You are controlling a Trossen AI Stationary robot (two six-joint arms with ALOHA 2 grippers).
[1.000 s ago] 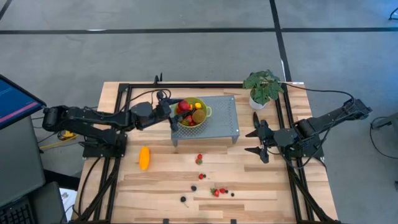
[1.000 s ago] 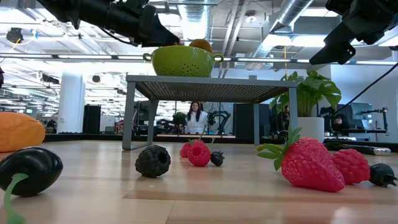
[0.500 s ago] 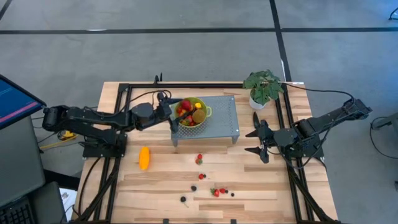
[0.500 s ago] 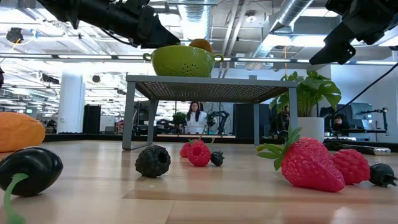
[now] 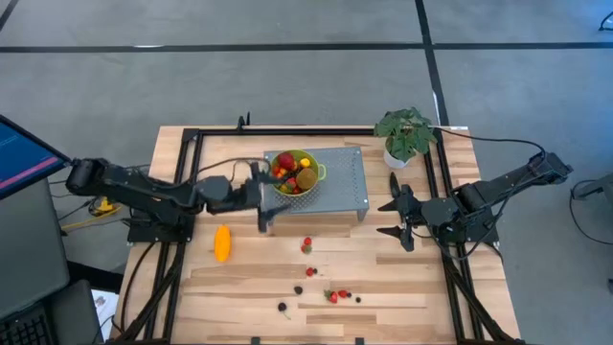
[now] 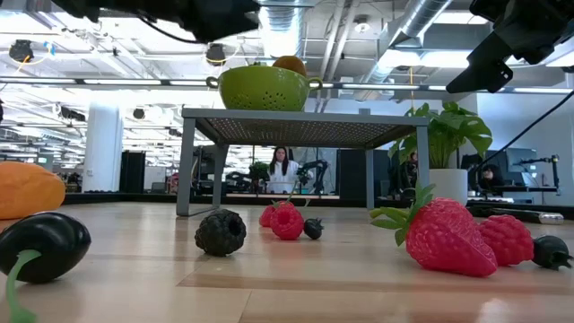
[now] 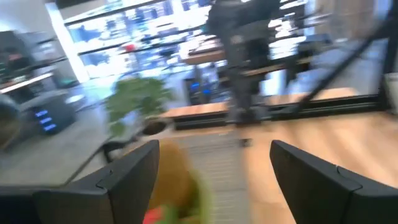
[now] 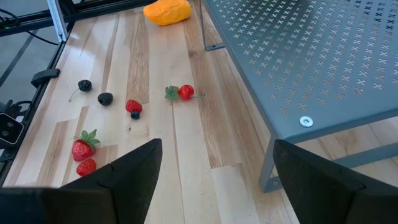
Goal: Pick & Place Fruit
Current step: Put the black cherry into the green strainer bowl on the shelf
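Your left gripper hangs beside the green colander, jaws released and empty, fruit inside; your right gripper waits open at the right

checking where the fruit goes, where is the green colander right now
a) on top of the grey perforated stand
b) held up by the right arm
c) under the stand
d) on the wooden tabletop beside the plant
a: the green colander, with fruit in it, sits on a corner of the grey perforated stand, and the low view shows it resting on the stand's top.
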